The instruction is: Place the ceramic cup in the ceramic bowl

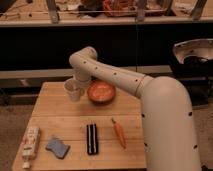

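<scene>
The pale ceramic cup (73, 90) hangs above the wooden table (55, 115), just left of the orange-brown ceramic bowl (101, 92). My gripper (78, 83) comes down from the white arm and is shut on the cup, holding it lifted off the table. The cup's right side is close to the bowl's left rim. The bowl sits on the table near the far edge and holds nothing.
A carrot (118, 132) lies at front right. A black ribbed bar (91, 138) lies at front centre. A blue sponge (57, 147) and a white bottle (30, 142) lie at front left. My large white arm (165, 120) covers the table's right side.
</scene>
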Robot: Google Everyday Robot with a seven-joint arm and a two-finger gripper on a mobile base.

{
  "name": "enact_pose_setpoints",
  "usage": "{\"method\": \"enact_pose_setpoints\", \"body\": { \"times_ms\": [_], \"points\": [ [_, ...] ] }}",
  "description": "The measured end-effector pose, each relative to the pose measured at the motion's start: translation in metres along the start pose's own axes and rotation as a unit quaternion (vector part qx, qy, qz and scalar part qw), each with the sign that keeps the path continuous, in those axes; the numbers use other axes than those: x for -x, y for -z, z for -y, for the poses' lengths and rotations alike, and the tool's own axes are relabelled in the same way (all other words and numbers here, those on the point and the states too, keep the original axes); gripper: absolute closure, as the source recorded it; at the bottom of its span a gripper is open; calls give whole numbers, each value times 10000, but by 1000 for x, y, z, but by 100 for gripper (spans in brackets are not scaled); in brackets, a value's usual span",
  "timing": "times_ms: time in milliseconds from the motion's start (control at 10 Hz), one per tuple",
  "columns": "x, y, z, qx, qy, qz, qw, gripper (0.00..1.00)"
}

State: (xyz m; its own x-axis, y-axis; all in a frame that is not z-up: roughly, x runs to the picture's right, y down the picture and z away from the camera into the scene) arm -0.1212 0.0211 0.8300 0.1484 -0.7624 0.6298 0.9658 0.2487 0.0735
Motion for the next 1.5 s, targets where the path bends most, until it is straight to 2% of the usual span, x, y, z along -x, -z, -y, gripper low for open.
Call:
{"method": "enact_pose_setpoints", "body": {
  "times_ms": [200, 400, 700, 1000, 1200, 1500],
  "points": [
    [-13, 5, -13, -15, -113, 9, 9999, 98],
    [-15, 5, -19, -26, -236, 15, 9997, 98],
    [-25, 10, -54, -20, -480, -26, 9988, 98],
    [-27, 9, -61, -23, -569, -44, 9984, 98],
    [-30, 7, -77, -4, -655, -93, 9978, 98],
    [-30, 3, -83, 22, -684, -126, 9976, 98]
  ]
}}
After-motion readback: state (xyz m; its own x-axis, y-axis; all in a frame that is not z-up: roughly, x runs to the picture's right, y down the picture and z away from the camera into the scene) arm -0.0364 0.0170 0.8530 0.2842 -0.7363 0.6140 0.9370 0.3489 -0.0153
